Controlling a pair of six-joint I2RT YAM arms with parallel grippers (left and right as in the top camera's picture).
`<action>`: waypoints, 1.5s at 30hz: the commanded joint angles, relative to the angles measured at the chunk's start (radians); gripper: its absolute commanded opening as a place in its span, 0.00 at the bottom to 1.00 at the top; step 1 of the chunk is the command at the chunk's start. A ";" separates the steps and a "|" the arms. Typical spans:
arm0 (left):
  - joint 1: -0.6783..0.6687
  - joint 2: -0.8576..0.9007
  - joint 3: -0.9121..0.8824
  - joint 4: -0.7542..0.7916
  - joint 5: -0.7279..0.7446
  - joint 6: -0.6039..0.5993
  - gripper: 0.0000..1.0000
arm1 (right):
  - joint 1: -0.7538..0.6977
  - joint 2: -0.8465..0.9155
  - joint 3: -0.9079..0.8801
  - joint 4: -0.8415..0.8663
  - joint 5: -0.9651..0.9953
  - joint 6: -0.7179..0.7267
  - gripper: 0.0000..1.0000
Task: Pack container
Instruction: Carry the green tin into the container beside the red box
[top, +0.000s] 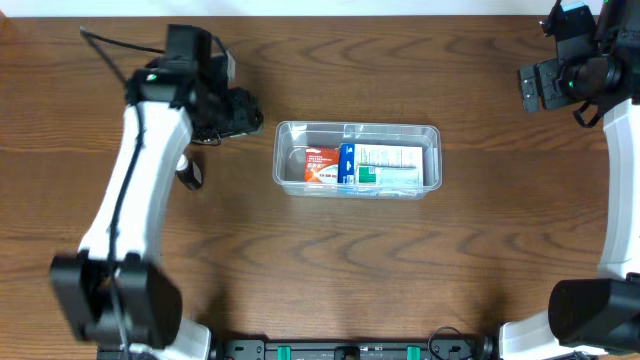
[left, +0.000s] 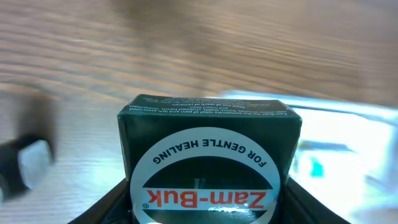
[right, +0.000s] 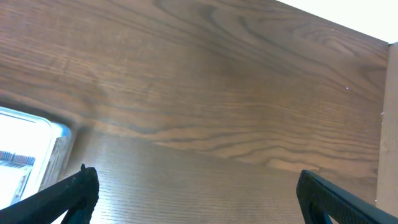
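Note:
The clear plastic container (top: 432, 132) sits mid-table. It holds an orange-red box (top: 320, 165), a blue box (top: 347, 163) and a green-and-white box (top: 388, 166). My left gripper (top: 238, 112) hovers left of the container, shut on a dark green Zam-Buk box (left: 208, 137), which fills the left wrist view between the fingers (left: 208, 208). The container shows blurred to the right there (left: 351, 140). My right gripper (top: 530, 88) is open and empty at the far right back. Its fingers (right: 199, 193) spread over bare wood, with the container's corner (right: 43, 140) at the left.
A small dark object with a pale end (top: 190, 176) lies on the table below my left arm. It also shows blurred in the left wrist view (left: 25, 163). The table's back edge (right: 348, 31) runs behind the right gripper.

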 joint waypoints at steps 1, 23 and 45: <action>-0.035 -0.036 0.013 -0.024 0.138 0.005 0.53 | -0.003 -0.002 0.000 0.000 -0.001 0.012 0.99; -0.415 0.182 0.001 0.029 -0.249 -0.198 0.53 | -0.003 -0.002 0.000 0.000 -0.001 0.012 0.99; -0.415 0.371 0.000 0.079 -0.251 -0.212 0.71 | -0.003 -0.002 0.000 0.000 -0.001 0.012 0.99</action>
